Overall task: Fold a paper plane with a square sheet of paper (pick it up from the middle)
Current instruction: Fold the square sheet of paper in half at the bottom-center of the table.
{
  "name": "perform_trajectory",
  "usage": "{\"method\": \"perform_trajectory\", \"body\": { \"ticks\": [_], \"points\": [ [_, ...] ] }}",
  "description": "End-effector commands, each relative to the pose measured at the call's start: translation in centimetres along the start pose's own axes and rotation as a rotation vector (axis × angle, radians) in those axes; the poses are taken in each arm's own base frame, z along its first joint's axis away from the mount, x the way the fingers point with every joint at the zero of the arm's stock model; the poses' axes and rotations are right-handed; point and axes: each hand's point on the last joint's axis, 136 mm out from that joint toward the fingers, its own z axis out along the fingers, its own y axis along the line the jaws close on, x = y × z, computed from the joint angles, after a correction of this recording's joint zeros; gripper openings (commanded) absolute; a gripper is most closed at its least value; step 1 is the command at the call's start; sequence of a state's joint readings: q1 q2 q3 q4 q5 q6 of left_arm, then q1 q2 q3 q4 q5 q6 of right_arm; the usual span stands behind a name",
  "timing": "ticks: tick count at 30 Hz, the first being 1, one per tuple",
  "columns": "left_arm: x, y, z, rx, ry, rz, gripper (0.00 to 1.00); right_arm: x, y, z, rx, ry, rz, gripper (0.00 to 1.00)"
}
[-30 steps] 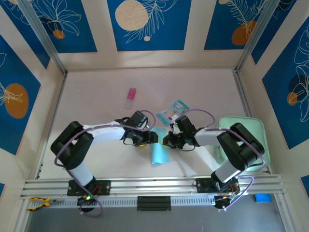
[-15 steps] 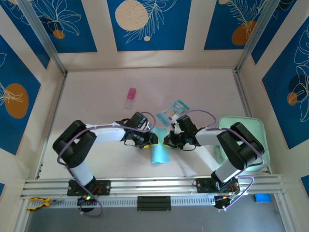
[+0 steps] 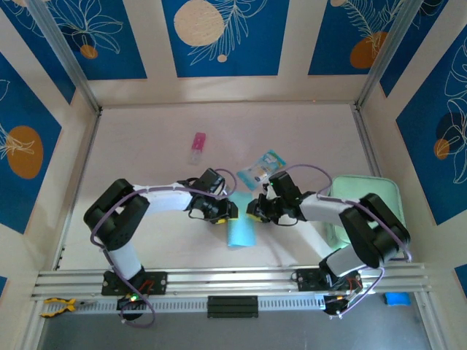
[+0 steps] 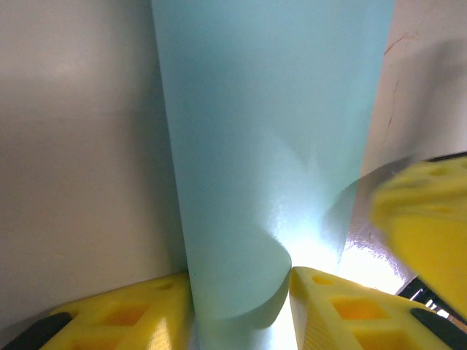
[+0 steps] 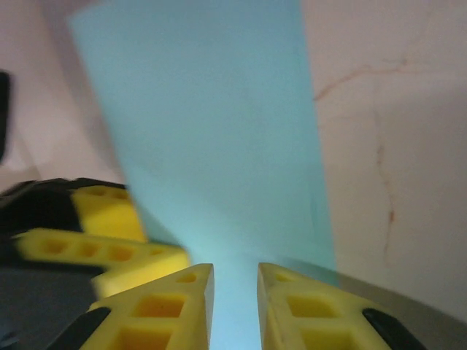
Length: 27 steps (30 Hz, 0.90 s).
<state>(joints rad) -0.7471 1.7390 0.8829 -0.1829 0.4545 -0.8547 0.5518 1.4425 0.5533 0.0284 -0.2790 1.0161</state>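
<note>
The square sheet of paper (image 3: 240, 232) is light blue, folded into a narrow strip, and lies on the table between the two arms. My left gripper (image 3: 229, 210) is at its left edge, about midway along. In the left wrist view the strip bows up between the two spread yellow fingers (image 4: 139, 317), touching both. My right gripper (image 3: 252, 212) is at the right edge, about midway along. Its fingers (image 5: 175, 306) stand a narrow gap apart, low over the paper (image 5: 211, 131), which is wider than the gap and runs under them. The two grippers almost face each other.
A teal-and-clear printed packet (image 3: 262, 170) lies just beyond the grippers. A small pink item (image 3: 197, 147) sits farther back left. A pale mint-green pad (image 3: 379, 211) is at the right, partly under the right arm. Walls close in the table on three sides.
Both grippers stay near the middle of the paper's length. The right arm's elbow has swung outward to the right, and the left arm has shifted slightly.
</note>
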Motion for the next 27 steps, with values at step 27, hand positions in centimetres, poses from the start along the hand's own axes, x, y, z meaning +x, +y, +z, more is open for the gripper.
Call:
{"method": "perform_trajectory", "body": {
  "ticks": [27],
  "points": [
    [0.9, 5.3, 1.4, -0.243, 0.062, -0.079, 0.43, 1.4, -4.3, -8.4, 0.001, -0.218, 0.133, 0.27]
  ]
}}
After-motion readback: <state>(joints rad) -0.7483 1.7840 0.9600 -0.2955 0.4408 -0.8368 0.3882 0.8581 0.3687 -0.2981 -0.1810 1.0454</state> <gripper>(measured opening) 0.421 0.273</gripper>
